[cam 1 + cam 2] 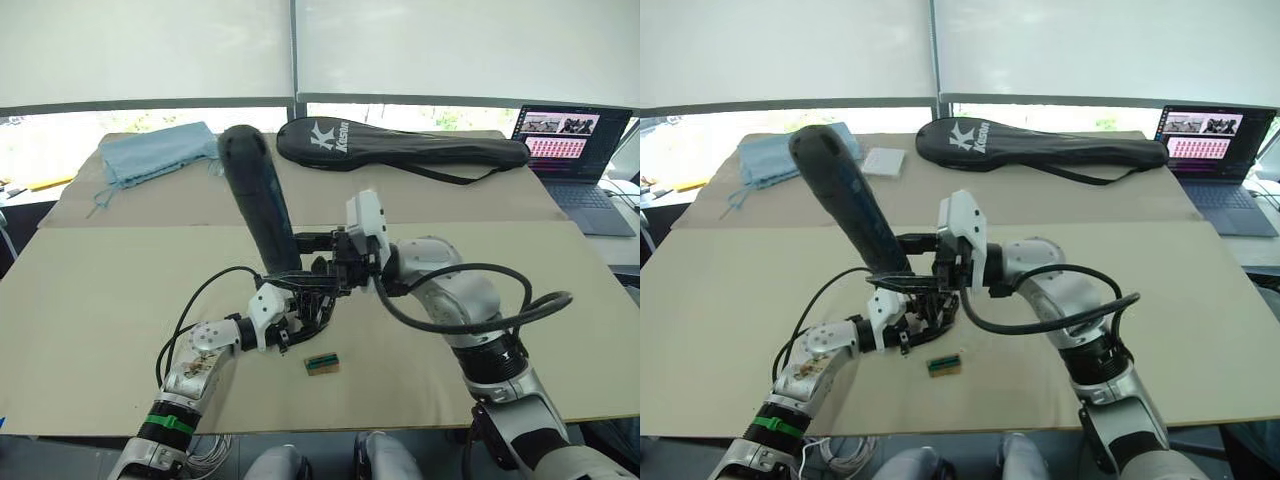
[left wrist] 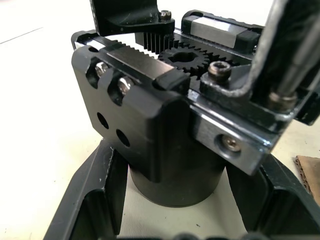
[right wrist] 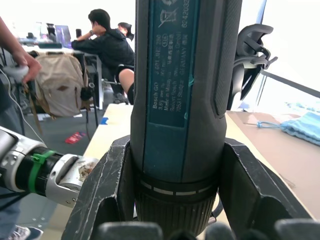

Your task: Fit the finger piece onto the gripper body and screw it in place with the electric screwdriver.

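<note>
My left gripper (image 1: 303, 325) is shut on the gripper body (image 2: 150, 115), a chunky black block with toothed racks, a gear and a round base, resting on the table (image 1: 90, 300). My right gripper (image 1: 305, 250) is shut on the electric screwdriver (image 1: 258, 200), a thick dark blue cylinder that leans up and to the left. Its silver bit (image 2: 292, 55) comes down onto a screw at the near corner of the body's metal bracket. A black finger (image 2: 127, 12) with a screw at its foot stands on the body's far side; I cannot tell if this is the finger piece.
A small tan-and-green block (image 1: 322, 363) lies just in front of the grippers. Along the back are a black racket bag (image 1: 400, 145), a blue cloth (image 1: 155, 152), a white pad (image 1: 883, 160) and a laptop (image 1: 570, 140). People sit in the room (image 3: 107, 47).
</note>
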You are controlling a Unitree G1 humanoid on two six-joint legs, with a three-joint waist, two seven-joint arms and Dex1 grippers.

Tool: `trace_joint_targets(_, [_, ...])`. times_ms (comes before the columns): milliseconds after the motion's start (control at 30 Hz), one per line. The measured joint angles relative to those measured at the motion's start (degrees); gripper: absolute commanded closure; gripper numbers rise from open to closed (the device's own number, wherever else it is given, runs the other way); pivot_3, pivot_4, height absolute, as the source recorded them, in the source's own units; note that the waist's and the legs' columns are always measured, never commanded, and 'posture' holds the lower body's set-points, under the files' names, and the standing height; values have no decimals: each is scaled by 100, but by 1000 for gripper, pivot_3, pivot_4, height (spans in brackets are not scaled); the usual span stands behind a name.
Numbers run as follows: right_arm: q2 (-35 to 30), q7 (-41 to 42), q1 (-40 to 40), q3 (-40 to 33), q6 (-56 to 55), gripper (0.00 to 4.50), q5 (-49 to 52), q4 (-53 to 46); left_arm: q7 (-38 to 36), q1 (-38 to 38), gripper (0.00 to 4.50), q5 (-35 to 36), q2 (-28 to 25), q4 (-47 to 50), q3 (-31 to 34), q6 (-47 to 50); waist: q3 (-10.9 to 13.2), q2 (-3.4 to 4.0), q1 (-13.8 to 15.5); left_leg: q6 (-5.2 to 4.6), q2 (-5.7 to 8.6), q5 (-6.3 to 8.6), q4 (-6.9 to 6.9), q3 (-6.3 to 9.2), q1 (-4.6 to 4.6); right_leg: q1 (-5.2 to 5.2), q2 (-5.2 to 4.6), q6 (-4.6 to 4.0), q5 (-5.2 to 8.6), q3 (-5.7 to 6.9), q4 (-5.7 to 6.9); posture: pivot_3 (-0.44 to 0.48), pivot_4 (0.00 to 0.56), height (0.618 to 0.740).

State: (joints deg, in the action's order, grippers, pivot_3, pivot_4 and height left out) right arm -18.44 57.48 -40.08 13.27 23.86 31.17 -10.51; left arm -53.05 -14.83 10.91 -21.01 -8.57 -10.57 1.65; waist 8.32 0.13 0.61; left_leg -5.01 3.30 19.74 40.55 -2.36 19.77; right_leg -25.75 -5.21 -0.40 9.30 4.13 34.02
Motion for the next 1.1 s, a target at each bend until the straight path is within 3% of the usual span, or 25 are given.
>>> trace_joint_targets(100, [-17, 76, -82, -111, 5, 2584, 147, -32, -10, 3, 2190, 9, 2, 43, -2, -7, 0, 0, 8, 7, 4, -7, 1, 0, 39, -41, -1, -2, -2, 5, 4, 0, 150, 740])
trace_joint_targets(400, [-89, 284, -154, -325, 59, 2584, 499, -323, 90, 4, 2190, 45, 58, 19, 53, 27, 3, 2, 12, 10, 2, -9, 11, 1, 42, -36, -3, -1, -4, 10, 4, 0, 150, 740])
trace_joint_targets(433, [-107, 315, -152, -335, 83, 2584, 566, -381, 104, 13, 1148, 84, 98, 18, 77, 87, 3, 2, 16, 10, 3, -9, 11, 1, 42, -36, -3, -1, -4, 11, 4, 0, 150, 740])
trace_joint_targets(467, [-119, 342, -151, -347, 133, 2584, 630, -437, 144, 15, 798, 89, 125, 22, 91, 144, 3, 2, 19, 10, 3, -9, 12, 1, 42, -36, -4, -1, -4, 11, 4, 0, 150, 740])
trace_joint_targets(500, [-144, 370, -151, -361, 204, 2584, 714, -522, 179, 14, 153, 92, 128, 47, 99, 203, 3, 2, 19, 10, 3, -9, 12, 1, 42, -35, -4, -1, -4, 10, 5, 0, 150, 740])
trace_joint_targets(533, [-157, 382, -151, -370, 229, 2584, 775, -565, 190, 19, 58, 92, 127, 57, 104, 214, 3, 2, 17, 10, 3, -9, 12, 1, 42, -36, -4, -1, -4, 10, 5, 0, 150, 740])
trace_joint_targets(733, [-496, 472, -224, -603, 658, 2584, 1362, -967, 212, 281, 58, 147, -40, 251, 209, 201, 5, 4, -53, 10, 1, -8, 9, 1, 43, -42, -3, -3, -4, 7, 4, 0, 150, 740])
trace_joint_targets(900, [-1046, 332, -402, -1166, 1256, 2584, 2124, -1206, -65, 774, 58, 509, -567, 567, 590, 203, 13, 6, -165, 15, -2, -11, -9, 0, 43, -51, -2, -11, -1, 4, 4, 0, 150, 740])
trace_joint_targets(1100, [-2634, 128, -529, -2233, 2453, 2584, 3269, -949, -784, 1584, 58, 1302, -1381, 674, 1636, 190, 47, 7, -113, 16, -4, -11, -30, 0, 48, -58, -5, -18, 2, 7, -8, 0, 150, 740])
